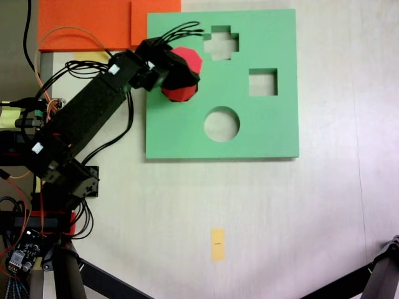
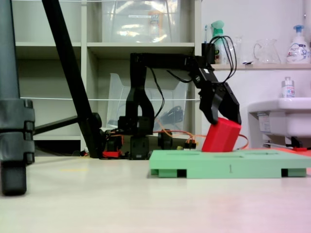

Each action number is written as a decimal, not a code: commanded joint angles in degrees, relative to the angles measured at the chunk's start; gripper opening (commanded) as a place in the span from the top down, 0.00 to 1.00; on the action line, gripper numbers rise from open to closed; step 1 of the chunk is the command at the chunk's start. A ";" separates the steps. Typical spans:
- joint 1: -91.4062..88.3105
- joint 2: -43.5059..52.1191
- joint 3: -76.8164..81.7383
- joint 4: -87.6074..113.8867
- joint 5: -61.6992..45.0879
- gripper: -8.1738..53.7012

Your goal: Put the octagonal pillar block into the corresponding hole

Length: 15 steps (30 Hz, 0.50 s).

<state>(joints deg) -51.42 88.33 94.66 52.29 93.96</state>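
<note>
The octagonal pillar block [image 1: 188, 61] is bright red and sits between the jaws of my gripper [image 1: 176, 73], which is shut on it over the upper left part of the green foam board [image 1: 274, 128]. Seen from the side in a fixed view, the block [image 2: 221, 137] is tilted. Its lower end touches the board's top [image 2: 218, 165], and the gripper [image 2: 224, 118] clamps its upper end. The eight-sided hole is hidden, with the block and gripper covering that part of the board.
The board has a cross cutout [image 1: 221, 42], a square cutout [image 1: 262, 81] and a round cutout [image 1: 221, 123]. Orange foam sheets [image 1: 87, 25] lie at the upper left. A yellow tag [image 1: 217, 243] is on the table. A tripod leg [image 2: 14, 126] stands at the left.
</note>
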 commanded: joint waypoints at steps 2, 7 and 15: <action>-1.49 0.88 -1.41 -3.52 -3.08 0.57; -2.37 0.35 -1.41 -3.52 -9.58 0.57; -2.99 0.09 -0.97 -4.04 -12.13 0.56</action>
<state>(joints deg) -53.44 87.45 94.66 52.21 81.65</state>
